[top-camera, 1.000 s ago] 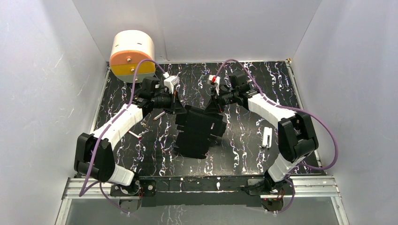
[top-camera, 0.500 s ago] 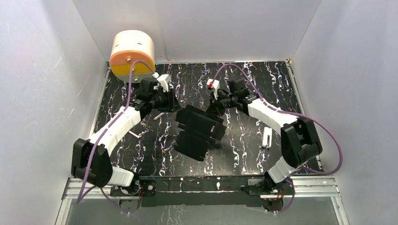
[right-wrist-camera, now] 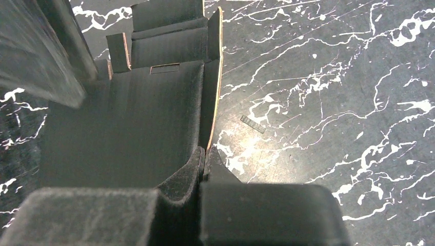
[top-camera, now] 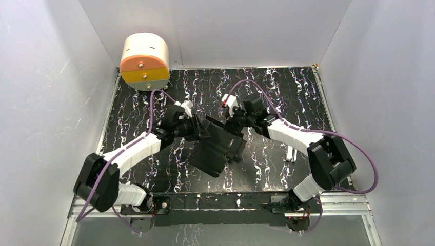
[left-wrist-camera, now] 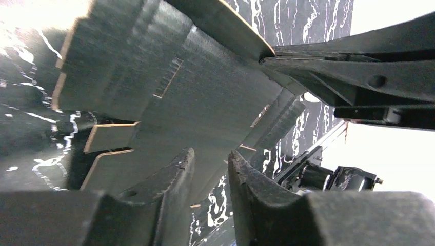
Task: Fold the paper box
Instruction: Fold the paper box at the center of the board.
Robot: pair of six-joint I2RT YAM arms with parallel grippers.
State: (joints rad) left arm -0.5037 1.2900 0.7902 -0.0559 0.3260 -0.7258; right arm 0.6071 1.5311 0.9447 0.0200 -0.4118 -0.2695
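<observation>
Your paper box [top-camera: 218, 148] lies at the middle of the desk [top-camera: 297, 92], between the two tools. It is a half-opened blank of matte black card, with creased panels, narrow slots and stubby flaps whose cut edges show tan. Your right tool [right-wrist-camera: 202, 159] is clenched on one thin, upright side wall of it. Your left tool [left-wrist-camera: 211, 156] is closing at the far left panel, its ribbed fingers still slightly parted. From above, black card against black tools makes the contact hard to read. In the right wrist view a blurred dark shape cuts off the box's left part. A small white piece [top-camera: 291, 152] lies right of it, and a cream-and-orange drum [top-camera: 144, 60] stands in the far left corner.
</observation>
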